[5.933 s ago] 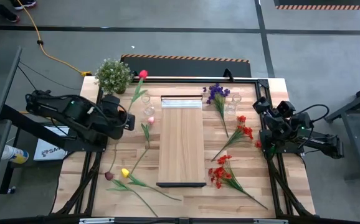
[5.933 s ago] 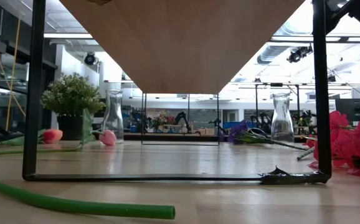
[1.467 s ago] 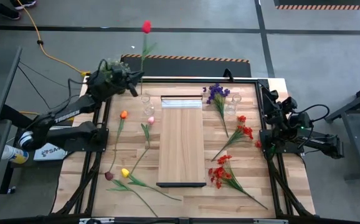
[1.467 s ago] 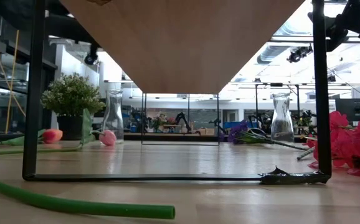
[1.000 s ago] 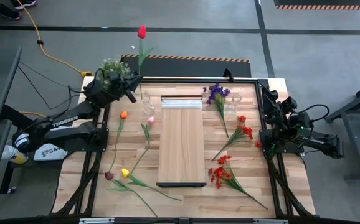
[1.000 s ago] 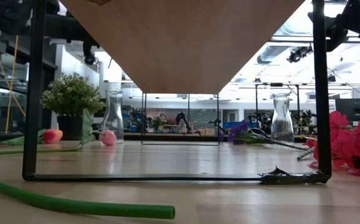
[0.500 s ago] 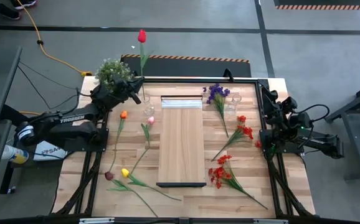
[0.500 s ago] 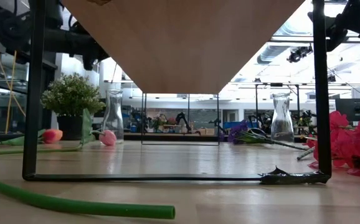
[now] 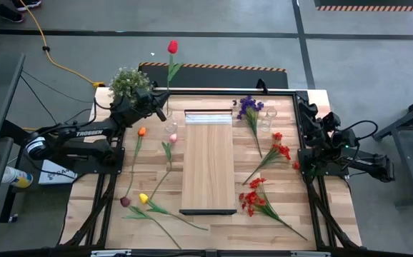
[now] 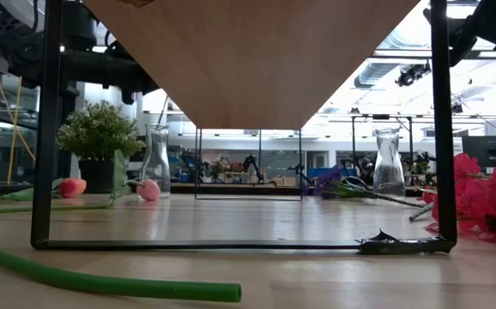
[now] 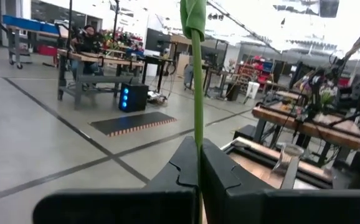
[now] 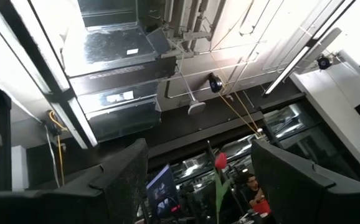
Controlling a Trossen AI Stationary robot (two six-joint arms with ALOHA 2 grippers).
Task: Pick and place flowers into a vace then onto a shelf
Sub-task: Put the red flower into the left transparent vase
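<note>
Red long-stemmed artificial tulip [image 9: 171, 48] held upright by left gripper [image 9: 156, 107], fingers clamped on green stem [image 11: 197, 93], above clear glass vase [image 9: 166, 114], presumably for insertion. Right gripper [image 12: 198, 180] parked open, table's right edge.

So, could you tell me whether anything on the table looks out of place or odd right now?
Nothing looks damaged or spilled. The flowers lie loose on both sides of the shelf, as set out for the task. The one unusual sight is the red tulip, held upright by the left end effector near a glass vase.
</note>
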